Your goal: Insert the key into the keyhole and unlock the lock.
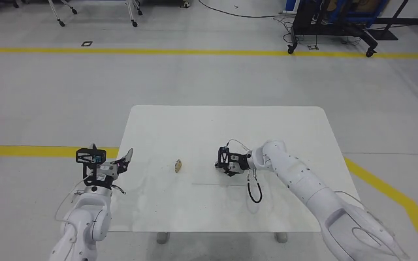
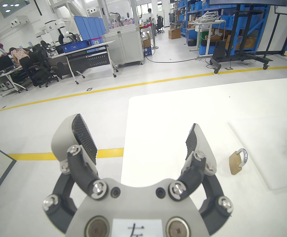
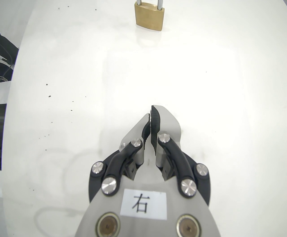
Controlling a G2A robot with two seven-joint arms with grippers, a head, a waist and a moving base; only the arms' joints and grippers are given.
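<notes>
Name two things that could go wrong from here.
The padlock lies loose on the table, and the open left gripper is off at the table's edge, so a push may slide it. The right gripper pinches what looks like the key by a sliver at its tips; it could twist or slip.

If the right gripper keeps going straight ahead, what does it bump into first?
Hard to say, the brass padlock or the table top. The right gripper, fingers shut on a thin sliver that looks like the key, has the padlock ahead of it, no other object between. Height and tilt are unclear, so it might meet the padlock, pass over it or touch the table first.
</notes>
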